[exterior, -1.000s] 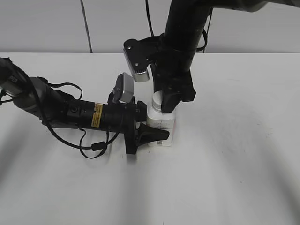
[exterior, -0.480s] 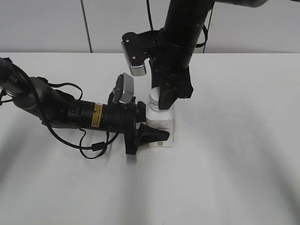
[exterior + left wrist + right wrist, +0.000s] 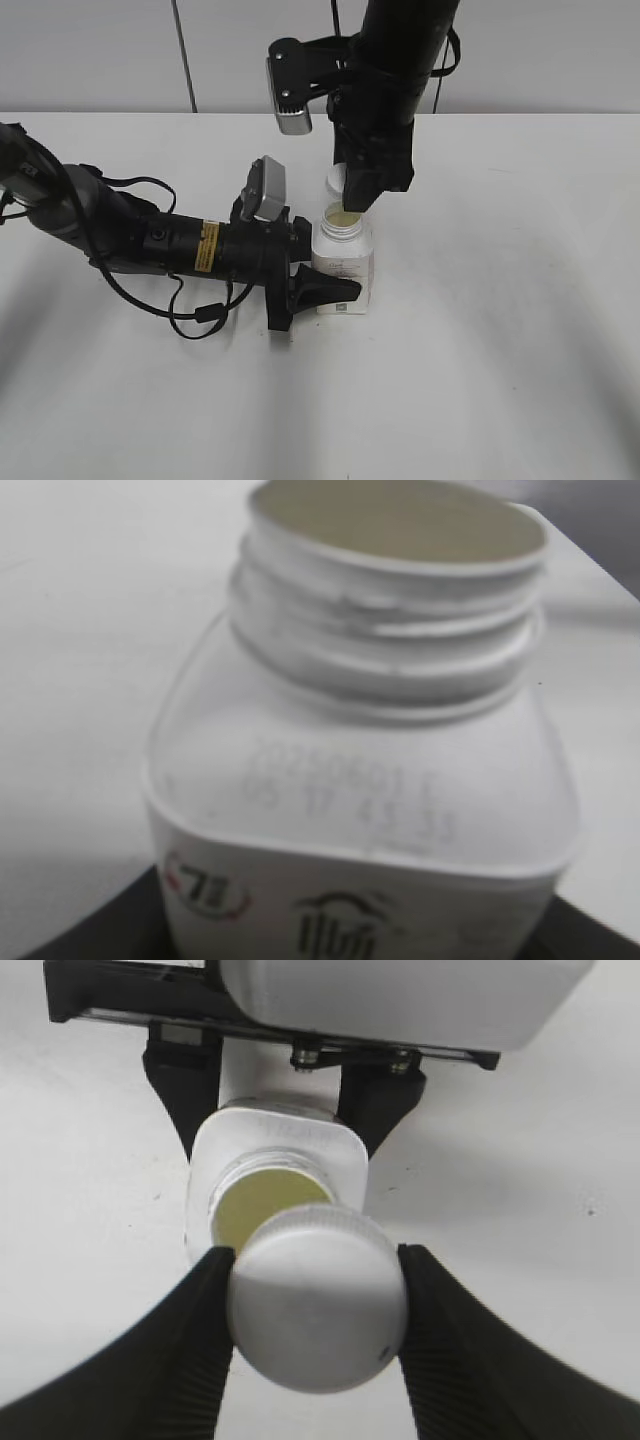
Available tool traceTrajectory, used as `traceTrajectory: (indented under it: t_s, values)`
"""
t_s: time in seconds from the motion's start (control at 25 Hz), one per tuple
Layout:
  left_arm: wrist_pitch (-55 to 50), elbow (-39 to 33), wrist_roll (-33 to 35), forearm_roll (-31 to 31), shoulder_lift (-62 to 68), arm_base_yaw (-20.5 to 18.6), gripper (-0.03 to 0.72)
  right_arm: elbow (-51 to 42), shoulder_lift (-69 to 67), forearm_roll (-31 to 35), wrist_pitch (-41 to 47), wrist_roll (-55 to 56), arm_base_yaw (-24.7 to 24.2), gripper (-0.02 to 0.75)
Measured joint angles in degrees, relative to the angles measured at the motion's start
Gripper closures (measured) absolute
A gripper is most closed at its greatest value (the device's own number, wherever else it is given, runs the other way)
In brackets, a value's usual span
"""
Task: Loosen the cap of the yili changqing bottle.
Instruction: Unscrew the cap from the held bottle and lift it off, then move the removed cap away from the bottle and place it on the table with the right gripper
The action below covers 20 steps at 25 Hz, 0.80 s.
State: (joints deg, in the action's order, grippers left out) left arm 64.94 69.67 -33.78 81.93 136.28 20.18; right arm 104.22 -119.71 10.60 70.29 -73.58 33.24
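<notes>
The yili changqing bottle [image 3: 342,270] stands upright on the white table, its neck open and pale yellow contents showing. My left gripper [image 3: 322,285] is shut on its lower body; the left wrist view shows the bottle [image 3: 360,810] close up with bare neck threads. My right gripper [image 3: 350,192] is shut on the white cap [image 3: 336,181] and holds it a little above and behind the bottle's mouth. In the right wrist view the cap [image 3: 318,1300] sits between the two black fingers [image 3: 316,1305], with the open bottle [image 3: 275,1175] below it.
The white table [image 3: 500,330] stretches around the bottle. The left arm lies low across the table at the left with loose black cables [image 3: 205,312]. A grey wall stands behind the table's far edge.
My right gripper has risen with the cap, which has come off the neck. The bottle's mouth is now open. The left gripper and bottle have stayed in place.
</notes>
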Motion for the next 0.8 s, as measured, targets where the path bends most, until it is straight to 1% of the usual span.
traceTrajectory:
  t_s: [0.24,0.36,0.48,0.6,0.8]
  values:
    - [0.0,0.0,0.0,0.0,0.0,0.0,0.294,0.0,2.2,-0.4,0.0,5.0,0.0,0.349]
    - [0.0,0.0,0.0,0.0,0.0,0.0,0.294,0.0,2.4,-1.0,0.0,10.7,-0.1,0.349]
    - [0.0,0.0,0.1,0.0,0.0,0.0,0.294,0.0,2.5,-1.2,-0.1,20.3,-1.3,0.349]
    - [0.0,0.0,0.1,0.1,0.0,0.0,0.294,0.0,2.5,-1.4,-0.1,29.4,-4.2,0.349]
    - [0.0,0.0,0.1,0.2,0.0,0.0,0.294,-0.1,2.5,-1.6,-0.1,45.0,-12.5,0.349]
